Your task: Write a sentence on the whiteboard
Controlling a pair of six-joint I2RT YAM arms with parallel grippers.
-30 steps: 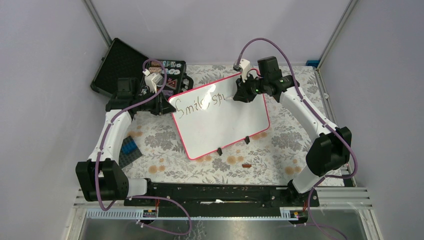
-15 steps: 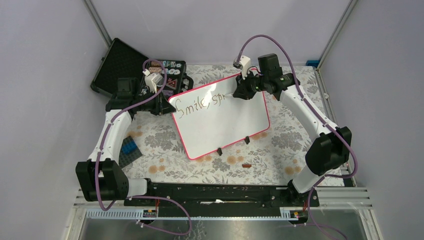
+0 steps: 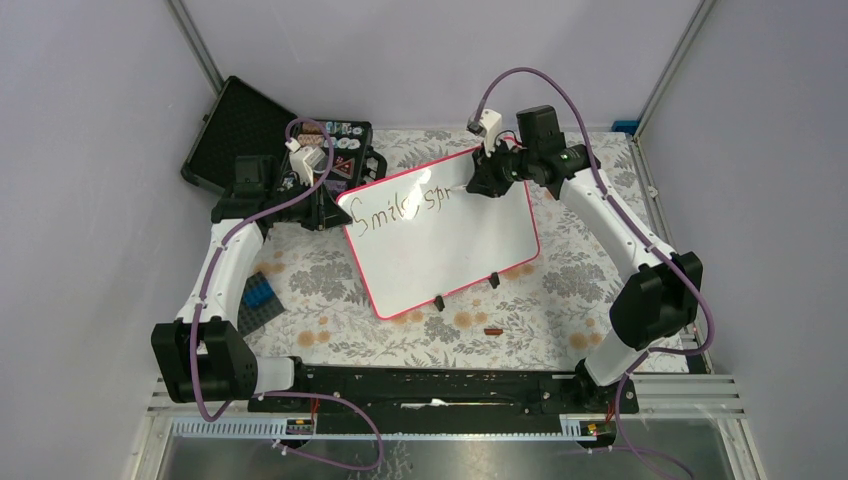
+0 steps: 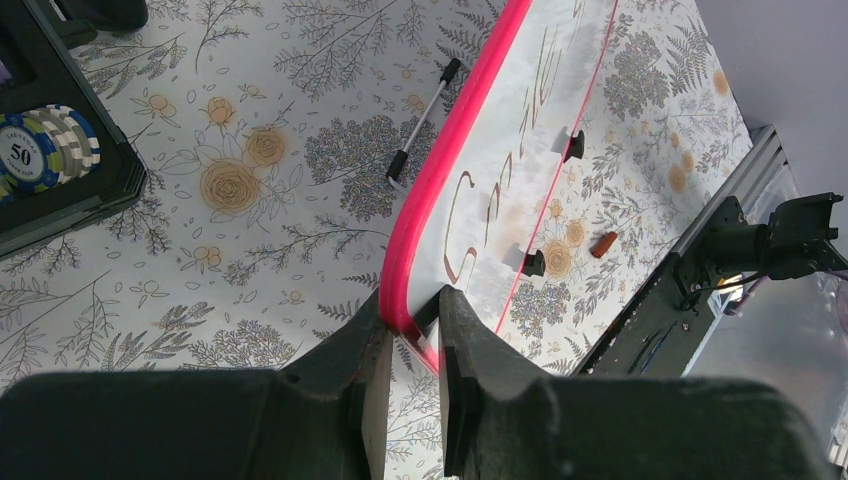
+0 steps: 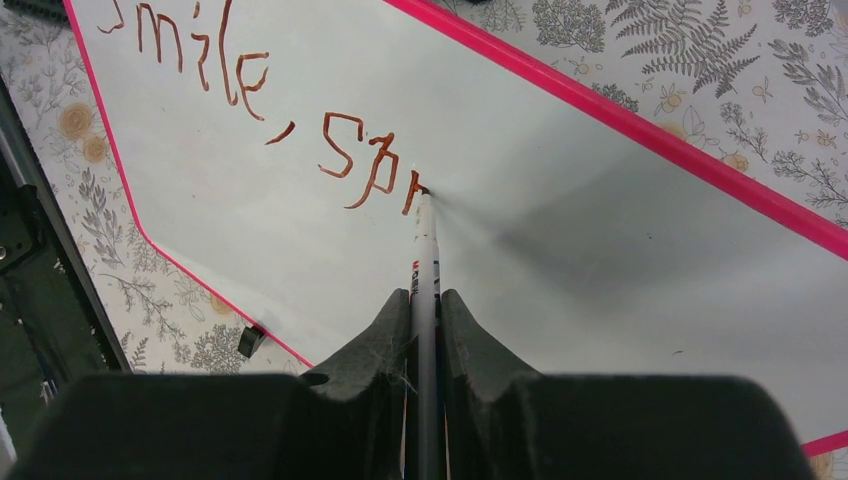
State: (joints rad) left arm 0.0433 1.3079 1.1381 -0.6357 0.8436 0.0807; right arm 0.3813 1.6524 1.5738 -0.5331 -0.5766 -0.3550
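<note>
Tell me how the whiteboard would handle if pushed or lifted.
Probably stiff: the whiteboard looks flat though the left tool pinches only one rim corner. Likely slippery to grip, given the glossy face. Pushed, it might pivot on its black clip feet.

Right wrist view: the marker [image 5: 427, 240] disappears rearward between the fingers of the right gripper [image 5: 425, 298]. The whiteboard [image 5: 600, 260] is cut by the top and right edges, clipping the first letter of the sentence [image 5: 250, 78]. Left wrist view: the whiteboard's far end leaves the frame (script too foreshortened to read). Top view: the marker is partly hidden under the right gripper, its tip showing.
</note>
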